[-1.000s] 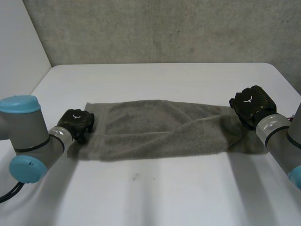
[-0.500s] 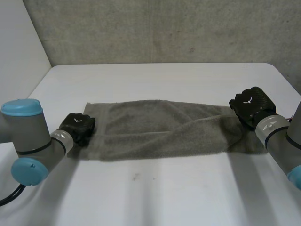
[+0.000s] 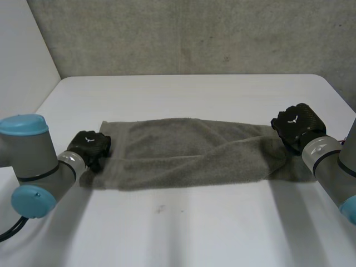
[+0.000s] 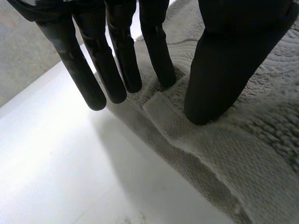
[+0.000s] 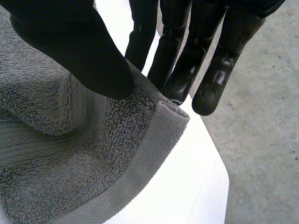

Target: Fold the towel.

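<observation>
Over the last second almost nothing has shifted. The left hand (image 3: 89, 147), at the left of the head view, dipped slightly toward the lower frame and came back. The right hand (image 3: 297, 127), at the right, kept its place. The towel (image 3: 189, 153) lies as before, stretched across the middle of the bench (image 3: 183, 233) with a slanting crease. I judge both grasps are settling and the fold is not yet begun. The left hand pinches the towel's left short edge between thumb and straight fingers, a ridge of cloth raised between them. The right hand nips the upper right corner likewise. Bare bench lies open above and below the towel, but the bench's right edge runs close past the right hand's fingertips.
</observation>
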`<action>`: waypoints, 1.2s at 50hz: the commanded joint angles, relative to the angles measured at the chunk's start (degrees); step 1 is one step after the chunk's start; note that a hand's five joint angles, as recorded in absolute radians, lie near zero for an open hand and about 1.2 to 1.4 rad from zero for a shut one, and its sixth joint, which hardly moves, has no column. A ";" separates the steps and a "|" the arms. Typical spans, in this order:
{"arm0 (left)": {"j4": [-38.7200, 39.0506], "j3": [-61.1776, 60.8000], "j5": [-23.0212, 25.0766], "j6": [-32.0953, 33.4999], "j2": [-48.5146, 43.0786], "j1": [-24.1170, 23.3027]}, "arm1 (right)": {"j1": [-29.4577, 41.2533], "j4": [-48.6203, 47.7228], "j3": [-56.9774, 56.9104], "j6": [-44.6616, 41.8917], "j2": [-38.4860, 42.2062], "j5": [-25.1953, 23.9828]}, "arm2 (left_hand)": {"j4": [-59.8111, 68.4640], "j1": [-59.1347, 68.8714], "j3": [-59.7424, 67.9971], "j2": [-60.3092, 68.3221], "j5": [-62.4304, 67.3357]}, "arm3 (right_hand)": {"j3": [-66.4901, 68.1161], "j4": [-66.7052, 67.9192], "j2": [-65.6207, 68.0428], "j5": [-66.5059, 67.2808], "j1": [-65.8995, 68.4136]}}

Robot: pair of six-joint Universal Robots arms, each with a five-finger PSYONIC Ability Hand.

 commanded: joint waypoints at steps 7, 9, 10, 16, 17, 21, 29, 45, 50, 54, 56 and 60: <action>3.04 -0.15 -0.04 0.09 -0.58 0.00 | 0.01 -0.02 -0.07 -0.06 0.36 0.00 | 29.57 29.53 29.49 29.50 29.56 | 11.69 11.37 11.97 12.85 23.91; 3.57 -0.32 -0.05 0.09 -0.14 0.00 | 0.01 -0.02 -0.07 -0.06 0.36 0.00 | 35.30 35.26 35.22 35.23 35.29 | 11.69 11.37 11.97 12.85 23.91; 3.58 -0.32 -0.05 0.09 -0.13 0.00 | 0.01 -0.02 -0.16 -0.06 0.36 0.08 | 35.36 35.32 35.28 35.29 35.35 | 11.69 11.37 11.97 12.85 23.91; 6.30 -2.52 -0.05 -0.09 4.96 -0.18 | -0.08 0.07 -0.42 -0.06 0.27 0.09 | 37.69 37.65 37.61 37.62 37.68 | 11.69 11.37 11.97 12.85 23.91; 7.17 -2.96 -0.05 -0.26 6.10 -0.18 | -0.17 0.07 -0.69 -0.06 0.27 0.09 | 37.69 37.65 37.61 37.62 37.68 | 11.69 11.37 11.97 12.85 23.91; 8.32 -3.40 -0.13 -0.17 7.69 -0.18 | -0.43 0.16 -1.39 -0.06 0.27 0.17 | 37.69 37.65 37.61 37.62 37.68 | 11.69 11.37 11.97 12.85 23.91; 8.76 -1.91 0.13 -0.17 6.63 -0.09 | -0.96 0.16 -6.91 0.82 2.81 -0.53 | 37.69 37.65 37.61 37.62 37.68 | 11.69 11.37 11.97 12.85 23.91; 15.62 14.00 -3.56 -0.61 -5.67 -0.09 | -2.54 -3.44 -27.22 6.44 22.23 0.35 | 37.69 37.65 37.61 37.62 37.68 | 11.69 11.37 11.97 12.85 23.91; 15.18 21.37 -4.44 -0.52 -10.84 -0.35 | -2.54 -5.64 -29.86 5.92 25.84 2.28 | 37.69 37.65 37.61 37.62 37.68 | 11.69 11.37 11.97 12.85 23.91; 14.74 24.20 -4.44 -0.26 -13.23 -0.35 | -2.54 -6.00 -32.93 5.83 28.91 3.69 | 37.69 37.65 37.61 37.62 37.68 | 11.69 11.37 11.97 12.85 23.91; 13.78 26.38 -4.27 -0.17 -15.33 -0.35 | -2.54 -6.00 -34.16 5.83 30.14 3.69 | 37.69 37.65 37.61 37.62 37.68 | 11.69 11.37 11.97 12.85 23.91; 12.89 27.45 -4.09 -0.17 -16.74 -0.44 | -2.63 -6.00 -36.11 5.83 32.26 3.25 | 37.69 37.65 37.61 37.62 37.68 | 11.69 11.37 11.97 12.85 23.91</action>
